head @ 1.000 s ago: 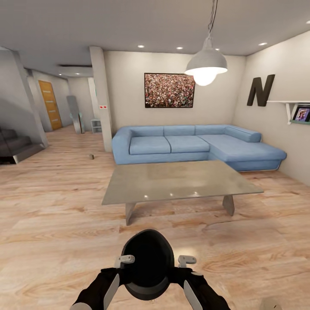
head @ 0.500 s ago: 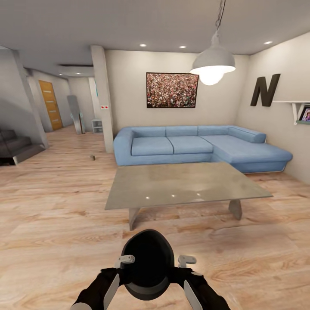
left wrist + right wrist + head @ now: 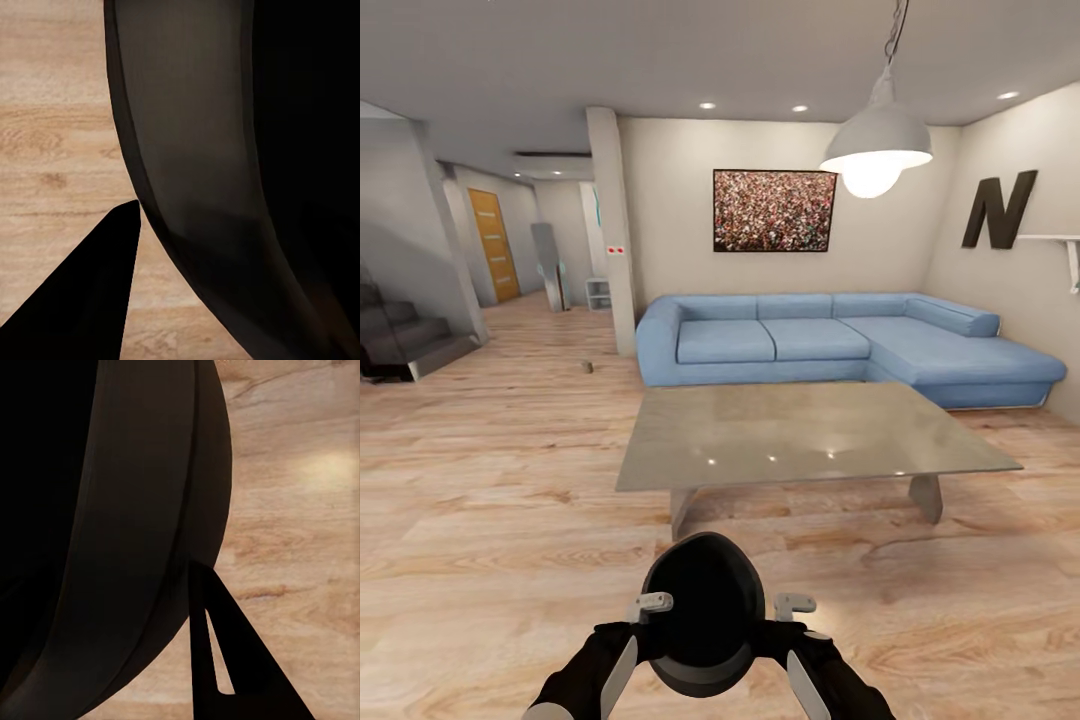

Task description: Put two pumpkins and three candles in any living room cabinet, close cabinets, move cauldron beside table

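Note:
I hold the black cauldron (image 3: 703,620) low in front of me, between both arms. My left gripper (image 3: 650,604) is shut on its left side and my right gripper (image 3: 793,604) on its right side. In the left wrist view the cauldron's dark wall (image 3: 217,150) runs past one dark finger (image 3: 90,300) that lies outside it. The right wrist view has the same wall (image 3: 127,510) beside a finger (image 3: 225,667). A grey-topped low table (image 3: 810,440) stands a short way ahead. One small grey-brown candle (image 3: 587,367) sits on the floor far off, left of the sofa.
A blue corner sofa (image 3: 840,340) stands behind the table against the back wall. A pendant lamp (image 3: 877,150) hangs over the table's right side. A pillar (image 3: 615,230), a hallway with an orange door (image 3: 495,245) and stairs (image 3: 400,340) lie to the left. Wood floor surrounds me.
The whole picture has slid right and the table looks slightly nearer, so the camera has moved. The cauldron and both grippers keep the same place in the picture.

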You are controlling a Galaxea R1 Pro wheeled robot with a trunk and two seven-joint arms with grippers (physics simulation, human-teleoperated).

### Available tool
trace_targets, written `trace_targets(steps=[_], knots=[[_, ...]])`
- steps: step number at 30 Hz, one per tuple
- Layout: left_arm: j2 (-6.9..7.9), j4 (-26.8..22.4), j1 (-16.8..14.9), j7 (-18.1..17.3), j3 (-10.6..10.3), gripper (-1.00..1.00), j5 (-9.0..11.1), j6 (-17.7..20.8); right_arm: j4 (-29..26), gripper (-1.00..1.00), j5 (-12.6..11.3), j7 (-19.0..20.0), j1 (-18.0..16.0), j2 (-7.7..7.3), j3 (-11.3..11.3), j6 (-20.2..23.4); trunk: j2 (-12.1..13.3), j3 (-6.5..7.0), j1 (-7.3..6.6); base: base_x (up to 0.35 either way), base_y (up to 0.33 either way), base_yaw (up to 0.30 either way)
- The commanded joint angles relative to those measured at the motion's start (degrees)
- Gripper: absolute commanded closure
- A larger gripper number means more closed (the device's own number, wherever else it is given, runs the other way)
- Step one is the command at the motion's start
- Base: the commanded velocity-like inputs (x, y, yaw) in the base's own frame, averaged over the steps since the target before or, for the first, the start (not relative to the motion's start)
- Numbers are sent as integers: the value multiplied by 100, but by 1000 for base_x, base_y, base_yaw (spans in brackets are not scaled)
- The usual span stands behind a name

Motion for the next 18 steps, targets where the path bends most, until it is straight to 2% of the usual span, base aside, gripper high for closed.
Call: trace_targets(steps=[1, 7, 16, 18], knots=[[-5, 17, 1, -10, -41, 100, 160, -8, -13, 100, -27, 23, -2, 3, 19, -293, -1, 1, 0, 72, 1, 109], [-5, 18, 1, -10, -41, 100, 160, -10, -13, 100, -27, 28, -2, 3, 19, -292, -1, 1, 0, 62, 0, 181], [-5, 17, 1, -10, -41, 100, 160, -24, -15, 100, -27, 41, -2, 3, 19, -292, -1, 1, 0, 7, 0, 22], [-5, 17, 1, -10, -41, 100, 160, -25, -13, 100, -27, 41, -2, 3, 19, -292, -81, -35, 44, 0, 0, 1]])
